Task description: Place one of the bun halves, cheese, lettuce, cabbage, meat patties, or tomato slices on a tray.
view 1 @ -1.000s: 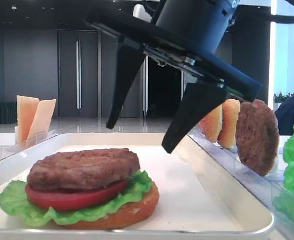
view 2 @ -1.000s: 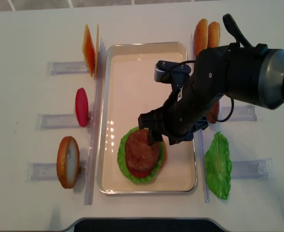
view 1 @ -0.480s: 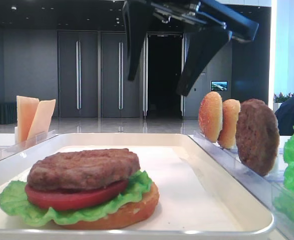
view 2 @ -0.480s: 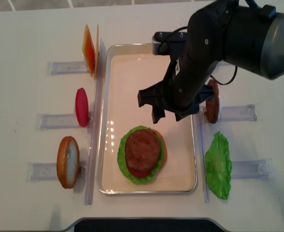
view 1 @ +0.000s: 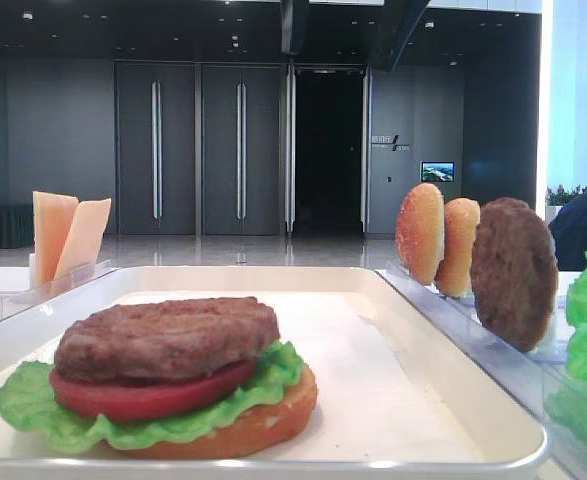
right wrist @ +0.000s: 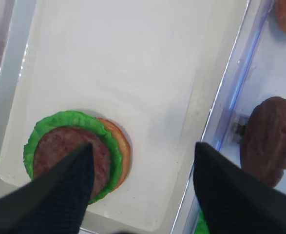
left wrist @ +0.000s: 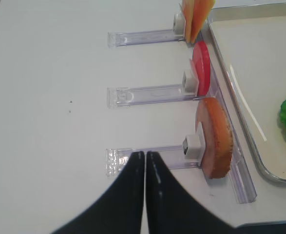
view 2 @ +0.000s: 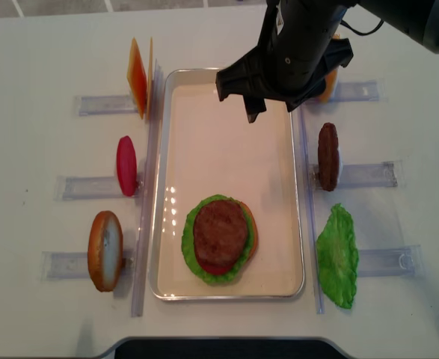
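The right fingers (view 2: 271, 106) stand wide apart, gripping nothing, over the tray's (view 2: 226, 78) far end, the patty (view 2: 220, 230) lying well below them atop tomato, lettuce and bun, while the left fingers (left wrist: 143, 161) are pressed together beside a racked bun (left wrist: 215, 137).

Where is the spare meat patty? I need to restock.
In the overhead view the spare meat patty stands on edge right of the tray, between the buns and the lettuce leaf.
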